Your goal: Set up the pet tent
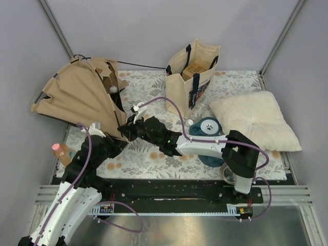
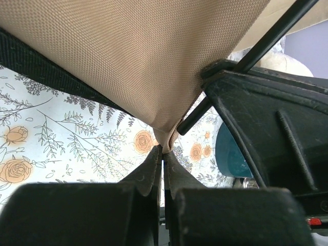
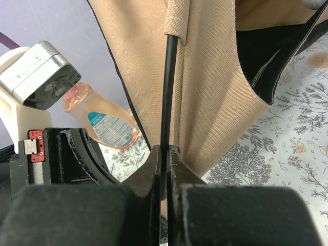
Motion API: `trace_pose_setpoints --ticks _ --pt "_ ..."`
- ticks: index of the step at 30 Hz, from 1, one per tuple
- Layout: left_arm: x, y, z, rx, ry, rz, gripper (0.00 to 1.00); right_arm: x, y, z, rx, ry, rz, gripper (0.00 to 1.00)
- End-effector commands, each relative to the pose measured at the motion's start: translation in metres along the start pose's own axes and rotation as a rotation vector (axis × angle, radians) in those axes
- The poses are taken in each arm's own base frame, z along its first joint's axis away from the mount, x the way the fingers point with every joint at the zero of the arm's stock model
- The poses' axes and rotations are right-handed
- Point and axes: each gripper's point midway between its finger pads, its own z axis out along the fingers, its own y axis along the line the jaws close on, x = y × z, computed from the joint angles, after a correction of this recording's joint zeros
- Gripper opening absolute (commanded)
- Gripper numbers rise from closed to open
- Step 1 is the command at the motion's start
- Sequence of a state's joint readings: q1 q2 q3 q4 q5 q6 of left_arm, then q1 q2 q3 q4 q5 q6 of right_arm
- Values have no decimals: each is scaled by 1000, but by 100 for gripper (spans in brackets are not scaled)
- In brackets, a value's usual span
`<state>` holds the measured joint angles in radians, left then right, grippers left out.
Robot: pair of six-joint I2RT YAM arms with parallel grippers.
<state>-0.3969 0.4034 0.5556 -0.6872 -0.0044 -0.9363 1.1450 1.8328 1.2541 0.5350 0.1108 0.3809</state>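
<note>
The tan canvas pet tent (image 1: 77, 97) lies partly collapsed at the back left, its doorway side facing right, with a white pom-pom (image 1: 114, 89) near the opening. My left gripper (image 1: 114, 141) is shut on the tent's lower fabric corner (image 2: 164, 139), which shows pinched between the jaws in the left wrist view. My right gripper (image 1: 127, 129) is shut on a thin black pole (image 3: 169, 87) that runs up into a fabric sleeve (image 3: 177, 20). The two grippers are close together at the tent's near corner.
A cream tote bag (image 1: 192, 77) with navy handles stands at the back centre. A fluffy white pillow (image 1: 256, 120) lies at right. A teal pet bowl (image 1: 205, 127) sits by the right arm. A peach bottle (image 1: 61, 152) lies at the left edge. A floral mat (image 1: 154, 156) covers the table.
</note>
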Motion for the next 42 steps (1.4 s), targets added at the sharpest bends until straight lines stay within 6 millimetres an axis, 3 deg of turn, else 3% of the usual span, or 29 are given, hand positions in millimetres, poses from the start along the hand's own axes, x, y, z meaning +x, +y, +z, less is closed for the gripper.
trace_pose_setpoints --ticks 1,10,28,42 --pt "42 14 -14 -44 220 29 0 -94 -17 1 52 -296 19 0" --pt "45 16 -12 -49 225 21 0 -113 3 -1 -4 -311 74 0" --pt "46 12 -10 -28 232 12 0 -81 -14 10 79 -272 35 0" --pt "44 7 -9 -12 227 14 0 -70 -11 14 84 -251 58 0"
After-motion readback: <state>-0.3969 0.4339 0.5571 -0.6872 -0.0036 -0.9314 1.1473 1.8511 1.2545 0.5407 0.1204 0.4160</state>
